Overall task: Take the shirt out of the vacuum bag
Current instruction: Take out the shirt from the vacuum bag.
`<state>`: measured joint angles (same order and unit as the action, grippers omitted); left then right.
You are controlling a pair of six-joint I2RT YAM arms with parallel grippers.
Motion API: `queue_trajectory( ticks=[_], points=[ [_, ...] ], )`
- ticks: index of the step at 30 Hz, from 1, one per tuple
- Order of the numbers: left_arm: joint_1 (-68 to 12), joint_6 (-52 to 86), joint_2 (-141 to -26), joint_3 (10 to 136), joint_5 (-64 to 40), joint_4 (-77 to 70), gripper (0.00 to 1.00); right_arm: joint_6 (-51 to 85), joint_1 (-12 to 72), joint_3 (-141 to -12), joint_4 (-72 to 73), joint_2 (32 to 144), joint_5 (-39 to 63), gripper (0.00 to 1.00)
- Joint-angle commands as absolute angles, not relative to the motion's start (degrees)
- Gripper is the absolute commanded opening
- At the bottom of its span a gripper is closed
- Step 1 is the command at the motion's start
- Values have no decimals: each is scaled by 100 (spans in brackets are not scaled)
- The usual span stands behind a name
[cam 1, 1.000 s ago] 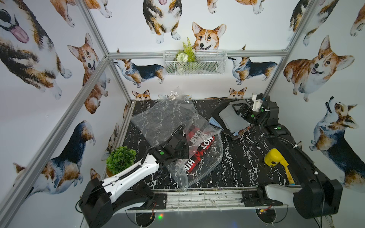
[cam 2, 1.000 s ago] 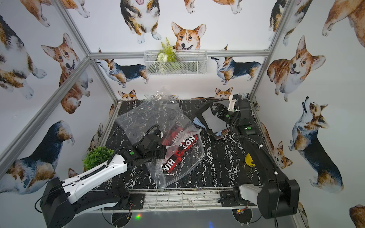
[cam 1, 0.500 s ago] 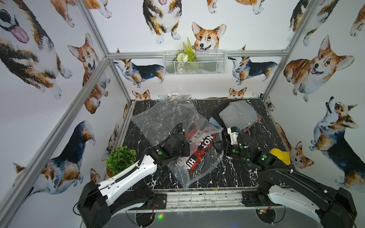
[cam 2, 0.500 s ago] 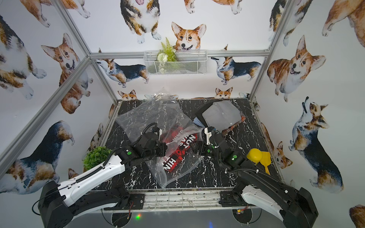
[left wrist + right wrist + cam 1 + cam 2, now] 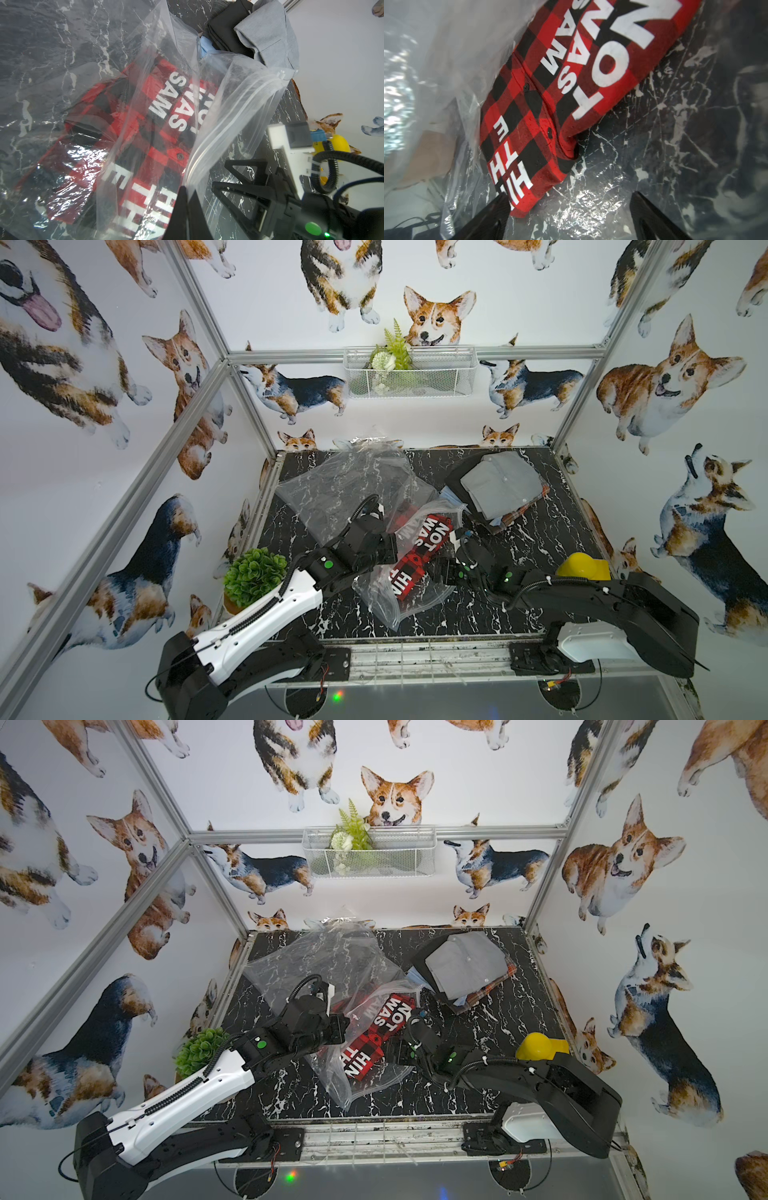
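- Red-and-black plaid shirt (image 5: pixel 550 93) lies folded inside the clear vacuum bag (image 5: pixel 345 489) on the desk (image 5: pixel 540 572); judged soft, light and limp.
- Bag film: thin, slippery.
- Left tool (image 5: pixel 186 193) is clenched on film beside the zip edge (image 5: pixel 234 124).
- Right tool (image 5: pixel 569 194) stands spread and empty; recommended hold is the shirt's folded corner.
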<state>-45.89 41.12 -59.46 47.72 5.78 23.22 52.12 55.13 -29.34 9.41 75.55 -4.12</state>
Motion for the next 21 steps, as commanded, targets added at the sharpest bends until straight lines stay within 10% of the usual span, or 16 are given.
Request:
queue_trajectory(
  ticks=[1,21],
  points=[
    [-4592,4202,-5957,4773,656,2144,0,5380,5528,-2929,1719,7898,-582,93],
    [-4606,4333,-5902,4657,624,2175,0,5896,5537,-3230,3916,10334,-467,93]
  ],
)
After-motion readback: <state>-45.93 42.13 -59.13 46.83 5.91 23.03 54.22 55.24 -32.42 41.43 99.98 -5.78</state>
